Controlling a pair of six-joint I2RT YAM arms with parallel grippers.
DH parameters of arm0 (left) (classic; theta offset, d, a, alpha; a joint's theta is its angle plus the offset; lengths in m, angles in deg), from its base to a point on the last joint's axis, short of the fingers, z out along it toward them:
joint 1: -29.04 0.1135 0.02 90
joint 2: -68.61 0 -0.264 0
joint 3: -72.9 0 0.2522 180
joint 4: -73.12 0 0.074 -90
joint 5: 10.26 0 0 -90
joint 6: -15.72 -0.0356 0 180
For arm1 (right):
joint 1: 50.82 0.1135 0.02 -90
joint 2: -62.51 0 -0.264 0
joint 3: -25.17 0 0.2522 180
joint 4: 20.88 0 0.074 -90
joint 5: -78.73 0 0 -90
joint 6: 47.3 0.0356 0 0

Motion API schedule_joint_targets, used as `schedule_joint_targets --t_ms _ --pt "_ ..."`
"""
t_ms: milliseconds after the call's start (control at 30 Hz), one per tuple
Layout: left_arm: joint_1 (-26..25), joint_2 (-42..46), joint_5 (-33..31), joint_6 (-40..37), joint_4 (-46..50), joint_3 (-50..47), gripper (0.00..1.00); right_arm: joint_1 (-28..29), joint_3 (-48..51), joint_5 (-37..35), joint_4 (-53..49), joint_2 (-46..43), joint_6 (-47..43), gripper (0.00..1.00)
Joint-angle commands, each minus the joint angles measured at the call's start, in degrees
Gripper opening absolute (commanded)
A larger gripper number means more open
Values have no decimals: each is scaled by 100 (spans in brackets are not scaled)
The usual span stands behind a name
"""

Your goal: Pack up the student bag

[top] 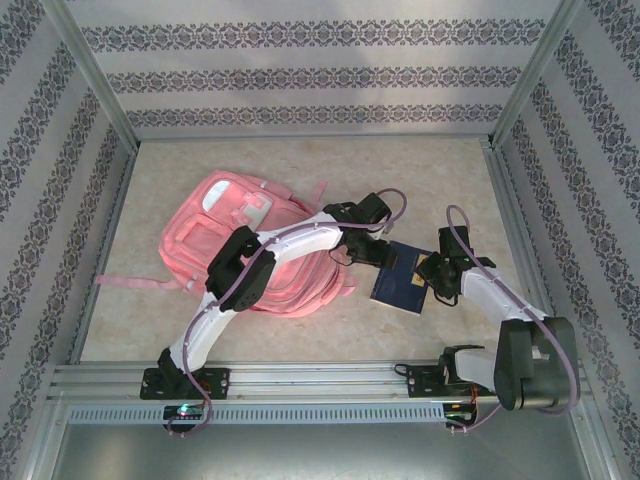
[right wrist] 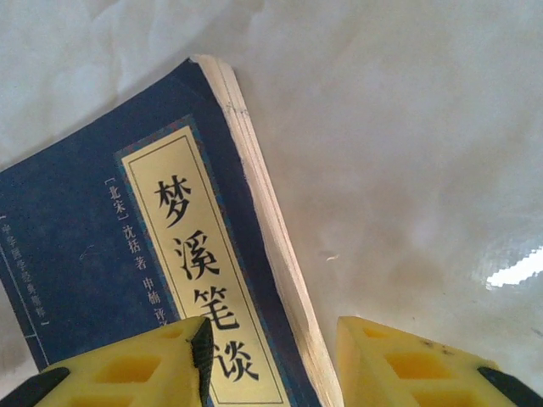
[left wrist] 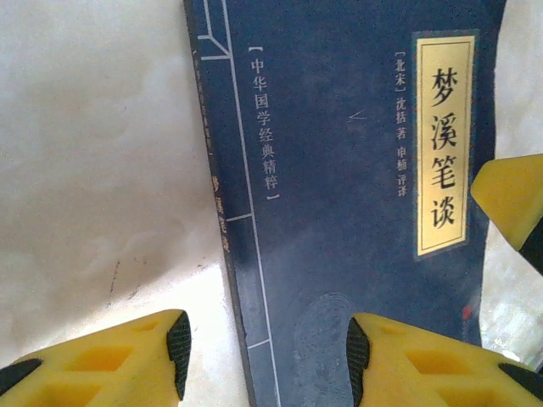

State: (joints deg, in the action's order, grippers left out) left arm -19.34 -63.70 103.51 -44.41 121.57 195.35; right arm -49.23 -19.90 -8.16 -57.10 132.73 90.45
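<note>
Navy-blue card covers the paperback book [top: 400, 283] that both hands are working on. It lies flat on the pale surface [top: 300, 165], a little right of centre. The student bag [top: 235, 225] lies just beside it, toward the left edge, with its front pockets facing up. The left hand [left wrist: 267, 348] reaches across the bag with its jaws apart, holding nothing. One finger is over bare surface and the other over the cover, so the spine runs between them. The right hand [right wrist: 271, 348] is likewise parted and empty, and it straddles the opposite long edge where the cream page block shows. One of its yellow fingers [left wrist: 513, 203] shows at the side of the left wrist view. The step looks like getting the flat book off the surface. A finger probably has to catch under one long edge while the other hand steadies the far edge, because pinching from above would only skate over the glossy cover. Whether the bag's main opening is unzipped cannot be told. The yellow title panel reads 梦溪笔谈, with [北宋] 沈括 著 beside it and a smaller line too fine to be sure of. The series line reads 中华国学经典精粹.
</note>
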Motion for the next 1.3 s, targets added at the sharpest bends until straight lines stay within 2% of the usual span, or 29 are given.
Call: schedule_joint_targets --t_ms 0,167,467,867,1033,1267 --pt "-49 -176 5 -18 240 260 52 -62 81 114 180 118 -55 43" --pt "-49 -340 -9 -25 313 389 52 -62 112 122 222 236 -92 42" --pt "-49 -620 269 145 224 610 52 -96 152 456 479 504 -53 31" --pt "-41 -630 1121 660 -424 534 51 -97 121 580 506 484 -64 27" --pt "0 -197 1352 913 -1035 90 45 -96 131 603 519 458 -55 27" --pt "73 130 1983 1678 -2381 -668 41 -97 152 603 523 432 -55 27"
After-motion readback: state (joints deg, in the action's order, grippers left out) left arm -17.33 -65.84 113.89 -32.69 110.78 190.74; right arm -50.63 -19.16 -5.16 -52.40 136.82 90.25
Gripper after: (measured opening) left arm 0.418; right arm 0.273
